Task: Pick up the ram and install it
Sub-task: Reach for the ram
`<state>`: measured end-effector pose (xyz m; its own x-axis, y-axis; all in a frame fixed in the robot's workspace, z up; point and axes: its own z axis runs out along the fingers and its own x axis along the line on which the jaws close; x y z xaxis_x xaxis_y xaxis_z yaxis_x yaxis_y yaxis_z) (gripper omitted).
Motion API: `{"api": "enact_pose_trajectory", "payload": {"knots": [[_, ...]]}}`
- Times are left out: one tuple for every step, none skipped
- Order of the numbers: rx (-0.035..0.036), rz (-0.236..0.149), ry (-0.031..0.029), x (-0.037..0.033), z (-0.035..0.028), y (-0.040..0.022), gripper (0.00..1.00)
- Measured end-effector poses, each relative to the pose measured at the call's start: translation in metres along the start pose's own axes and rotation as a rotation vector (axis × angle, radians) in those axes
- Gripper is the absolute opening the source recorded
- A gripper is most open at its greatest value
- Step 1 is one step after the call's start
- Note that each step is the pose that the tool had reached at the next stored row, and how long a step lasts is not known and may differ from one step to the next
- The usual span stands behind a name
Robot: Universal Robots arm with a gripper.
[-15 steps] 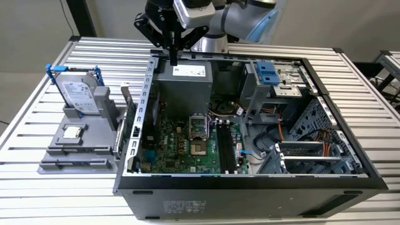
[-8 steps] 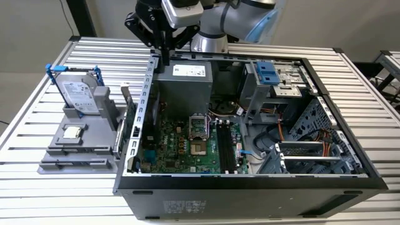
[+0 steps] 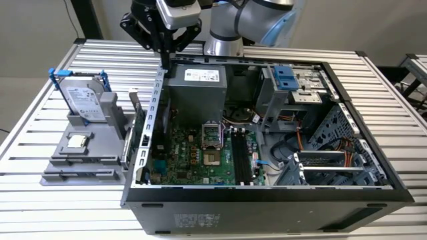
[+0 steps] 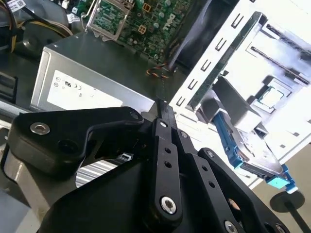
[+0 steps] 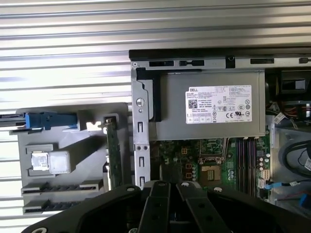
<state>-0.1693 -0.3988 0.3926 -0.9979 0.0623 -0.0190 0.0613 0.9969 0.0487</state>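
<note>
Black gripper (image 3: 165,60), green motherboard (image 3: 193,156), dark green ram (image 5: 114,155), blue-framed silver hard drive (image 3: 85,102).

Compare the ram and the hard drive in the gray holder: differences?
The ram is a thin green bare board; the hard drive is a thicker silver block in a blue frame. The ram stands nearer the case, the hard drive farther out. Both stand on edge in the gray holder.

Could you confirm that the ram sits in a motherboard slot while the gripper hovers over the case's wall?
Not quite: the exterior view shows the ram standing in the gray fixture beside the case; the gripper does hover over the case's wall.
</note>
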Motion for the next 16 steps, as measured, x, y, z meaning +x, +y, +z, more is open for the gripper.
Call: {"api": "enact_pose_trajectory", "payload": {"knots": [[0.0000,-0.001,0.0000,0.0025,-0.0001,-0.0002,0.00],[-0.0001,-0.002,0.0000,0.0047,-0.0001,-0.0003,0.00],[-0.0001,-0.002,0.0001,0.0074,-0.0002,-0.0005,0.00],[-0.0001,-0.003,0.0001,0.0100,-0.0002,-0.0006,0.00],[-0.0001,-0.004,0.0001,0.0125,-0.0003,-0.0008,0.00],[-0.0001,-0.005,0.0000,0.0148,-0.0003,-0.0009,0.00],[-0.0002,-0.005,0.0001,0.0172,-0.0004,-0.0011,0.00],[-0.0002,-0.006,0.0000,0.0196,-0.0004,-0.0012,0.00],[-0.0002,-0.007,0.0000,0.0221,-0.0005,-0.0014,0.00],[-0.0002,-0.008,0.0001,0.0244,-0.0005,-0.0015,0.00],[-0.0003,-0.009,0.0000,0.0268,-0.0006,-0.0017,0.00],[-0.0002,-0.010,0.0001,0.0296,-0.0007,-0.0018,0.00],[-0.0003,-0.010,0.0001,0.0320,-0.0007,-0.0020,0.00],[-0.0003,-0.011,0.0001,0.0343,-0.0007,-0.0021,0.00],[-0.0003,-0.012,0.0001,0.0369,-0.0008,-0.0023,0.00],[-0.0003,-0.013,0.0002,0.0394,-0.0009,-0.0024,0.00]]}}
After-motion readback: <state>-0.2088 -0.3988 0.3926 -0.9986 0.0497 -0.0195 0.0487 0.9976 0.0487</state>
